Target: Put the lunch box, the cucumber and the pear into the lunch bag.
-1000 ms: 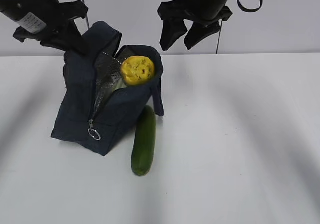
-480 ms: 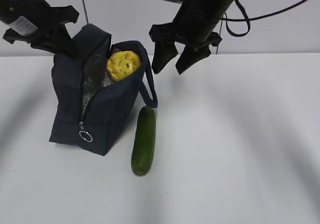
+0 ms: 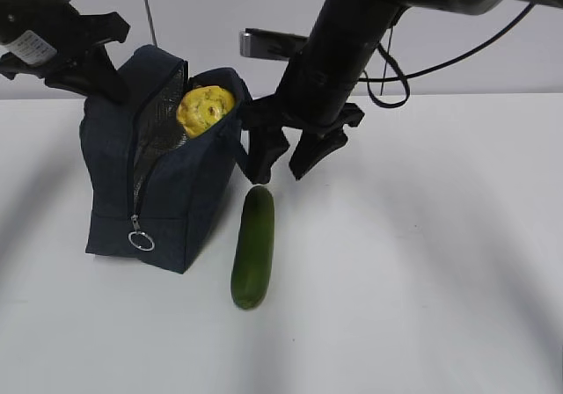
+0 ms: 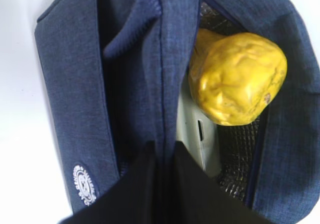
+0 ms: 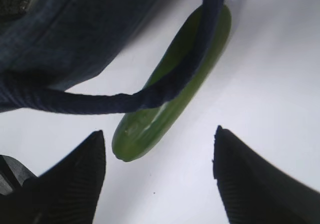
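The navy lunch bag (image 3: 167, 205) stands open at the left of the white table. The yellow pear (image 3: 204, 109) sits in its mouth, and in the left wrist view the pear (image 4: 237, 79) rests on the pale green lid of the lunch box (image 4: 197, 136) inside. My left gripper (image 3: 104, 82) is shut on the bag's top edge (image 4: 150, 84), holding it open. The dark green cucumber (image 3: 253, 246) lies on the table just right of the bag. My right gripper (image 3: 280, 176) hangs open just above the cucumber's far end (image 5: 167, 104), its fingertips (image 5: 97, 144) on either side of that end, touching nothing.
The bag's loop handle (image 5: 165, 91) droops across the cucumber in the right wrist view, close to my right fingers. A silver ring pull (image 3: 141, 240) hangs at the bag's front corner. White tabletop (image 3: 422, 262) spreads to the right and front.
The right arm has come down and to the left, from right of the bag to the cucumber's far end. The left gripper has drawn the bag's top leftward, and the bag now stands straighter.
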Motion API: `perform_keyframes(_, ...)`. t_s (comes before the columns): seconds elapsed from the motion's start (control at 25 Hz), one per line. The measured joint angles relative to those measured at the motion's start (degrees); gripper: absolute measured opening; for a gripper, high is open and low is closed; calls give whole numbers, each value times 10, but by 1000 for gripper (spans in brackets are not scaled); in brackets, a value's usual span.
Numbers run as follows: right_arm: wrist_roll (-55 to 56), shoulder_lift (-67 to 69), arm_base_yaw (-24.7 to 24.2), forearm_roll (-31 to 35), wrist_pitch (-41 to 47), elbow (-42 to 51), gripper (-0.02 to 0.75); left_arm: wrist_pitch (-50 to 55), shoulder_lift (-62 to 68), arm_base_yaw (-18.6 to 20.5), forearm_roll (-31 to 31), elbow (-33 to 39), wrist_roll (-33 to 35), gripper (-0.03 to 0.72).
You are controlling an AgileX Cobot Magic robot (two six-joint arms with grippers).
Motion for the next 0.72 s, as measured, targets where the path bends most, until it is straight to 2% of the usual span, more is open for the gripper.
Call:
perform_keyframes(0.16, 8, 28, 24, -3, 0, 2, 535, 0, 0, 0, 0, 0, 0, 0)
perform_keyframes(0.72, 61, 73, 57, -37, -14, 3, 535, 2, 0, 0, 0, -2, 0, 0)
